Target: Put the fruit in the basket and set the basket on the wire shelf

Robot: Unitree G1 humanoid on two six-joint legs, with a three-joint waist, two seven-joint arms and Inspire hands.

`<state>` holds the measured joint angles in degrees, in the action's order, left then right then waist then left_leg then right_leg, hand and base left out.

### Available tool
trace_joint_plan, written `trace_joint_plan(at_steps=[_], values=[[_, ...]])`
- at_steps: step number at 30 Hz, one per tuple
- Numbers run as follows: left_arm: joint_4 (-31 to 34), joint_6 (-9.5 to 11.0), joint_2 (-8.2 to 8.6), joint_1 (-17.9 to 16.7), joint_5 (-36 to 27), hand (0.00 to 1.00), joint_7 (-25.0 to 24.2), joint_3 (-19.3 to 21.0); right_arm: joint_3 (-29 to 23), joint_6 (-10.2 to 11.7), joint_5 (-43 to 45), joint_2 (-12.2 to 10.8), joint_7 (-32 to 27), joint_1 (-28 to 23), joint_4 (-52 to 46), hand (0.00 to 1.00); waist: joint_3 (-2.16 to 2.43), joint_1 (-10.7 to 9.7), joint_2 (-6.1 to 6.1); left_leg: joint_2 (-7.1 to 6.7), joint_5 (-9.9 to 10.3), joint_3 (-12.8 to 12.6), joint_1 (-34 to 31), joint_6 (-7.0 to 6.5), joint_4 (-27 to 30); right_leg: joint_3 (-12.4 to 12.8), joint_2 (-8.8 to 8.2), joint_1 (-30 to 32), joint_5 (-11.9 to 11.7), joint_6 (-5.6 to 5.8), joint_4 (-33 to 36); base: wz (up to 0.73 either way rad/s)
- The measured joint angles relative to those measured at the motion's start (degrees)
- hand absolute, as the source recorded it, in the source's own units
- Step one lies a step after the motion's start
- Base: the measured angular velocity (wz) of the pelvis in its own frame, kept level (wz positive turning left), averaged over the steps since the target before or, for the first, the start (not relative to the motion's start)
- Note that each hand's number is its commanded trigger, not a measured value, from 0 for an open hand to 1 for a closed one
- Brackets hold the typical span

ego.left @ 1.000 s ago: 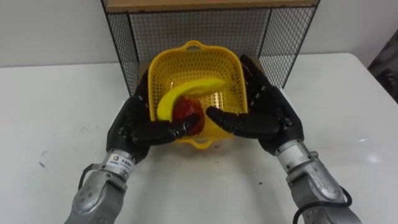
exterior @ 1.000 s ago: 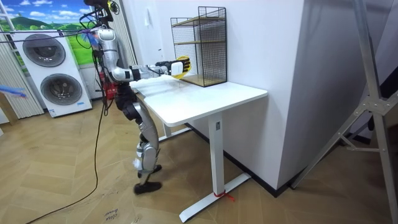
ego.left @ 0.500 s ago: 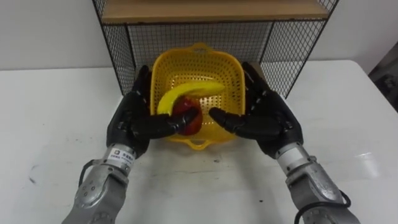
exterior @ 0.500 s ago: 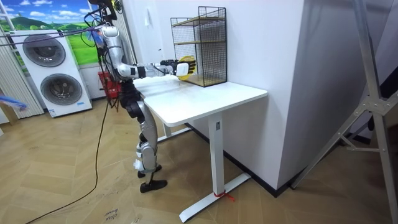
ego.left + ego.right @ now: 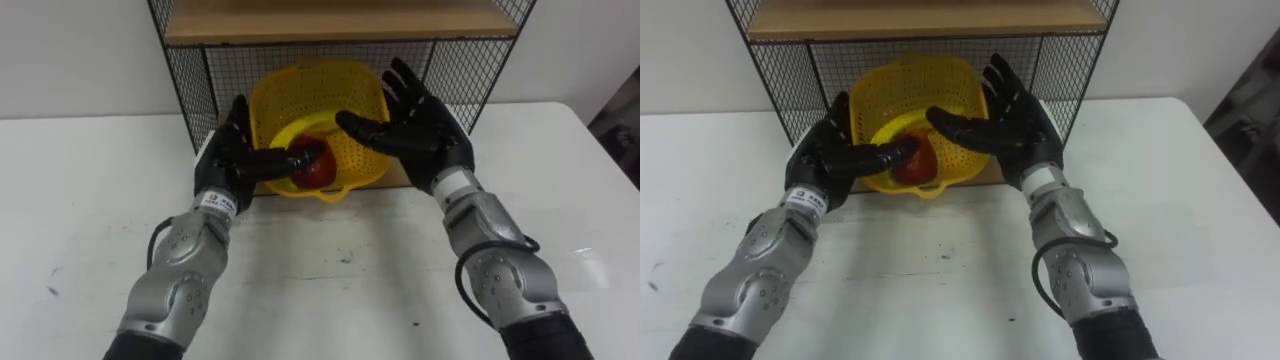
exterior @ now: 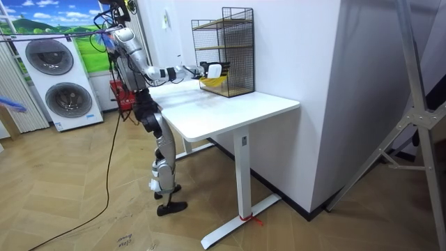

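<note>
Placement step. Basket [image 5: 310, 95], fruit [image 5: 318, 170] inside, is at the shelf [image 5: 340, 20] mouth by the tabletop's [image 5: 330, 270] rear edge, between your open left hand [image 5: 228, 165] and right hand [image 5: 425, 135]. Next, likely: slide it fully in, then release.

The yellow plastic basket [image 5: 352, 92] with its perforated walls sits between my hands, its far end inside the lower compartment of the black wire shelf [image 5: 192, 85], under the wooden board. It tips toward me, the looped front handle lowest, at the shelf's front edge. I cannot tell whether its base rests on the shelf floor. Inside, a curved yellow banana [image 5: 305, 127] lies behind a red apple [image 5: 318, 168] near the front rim.
</note>
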<state>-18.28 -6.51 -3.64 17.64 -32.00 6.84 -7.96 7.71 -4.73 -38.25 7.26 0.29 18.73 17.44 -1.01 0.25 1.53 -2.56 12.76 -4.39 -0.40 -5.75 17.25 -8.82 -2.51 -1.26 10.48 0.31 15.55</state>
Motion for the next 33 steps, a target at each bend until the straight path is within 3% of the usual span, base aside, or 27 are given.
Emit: trace_joint_plan(at_steps=[7,15,21,33], values=[[-6.0,-3.3,0.85,4.8,-2.4,0.00,2.7,1.0,-0.1,-2.8,-0.8,-1.2,-4.2,2.4,2.7,0.00,0.07,-0.3,-0.46,0.00,0.0,0.0,-0.3,0.00,0.0,0.1,0.00,0.2,0.0,0.01,0.0,0.00],[-10.0,-7.2,0.87,9.7,-4.6,0.00,6.9,2.7,-0.1,-3.1,-9.1,-1.9,-6.7,10.6,10.9,0.00,0.07,-0.5,-1.09,0.01,-0.1,-0.2,1.0,0.03,0.0,0.7,0.00,-0.9,0.0,-0.01,-0.1,-0.01],[-11.0,-7.4,0.99,10.4,-4.5,0.00,7.7,3.3,0.0,-3.6,-9.1,-2.5,-6.8,11.6,14.8,0.00,0.05,-0.5,-2.00,0.04,-0.2,-0.2,2.1,-0.01,-1.1,0.7,0.12,-2.0,-0.5,0.02,-0.9,0.00],[-12.7,-7.6,0.59,10.4,-4.6,0.00,8.6,3.3,0.0,-4.1,-9.4,-3.5,-6.8,11.7,17.9,0.00,-0.01,-1.7,-2.08,0.00,-0.3,-0.1,2.2,0.02,-1.0,0.6,0.11,-2.2,-0.5,0.02,-1.0,0.00]])
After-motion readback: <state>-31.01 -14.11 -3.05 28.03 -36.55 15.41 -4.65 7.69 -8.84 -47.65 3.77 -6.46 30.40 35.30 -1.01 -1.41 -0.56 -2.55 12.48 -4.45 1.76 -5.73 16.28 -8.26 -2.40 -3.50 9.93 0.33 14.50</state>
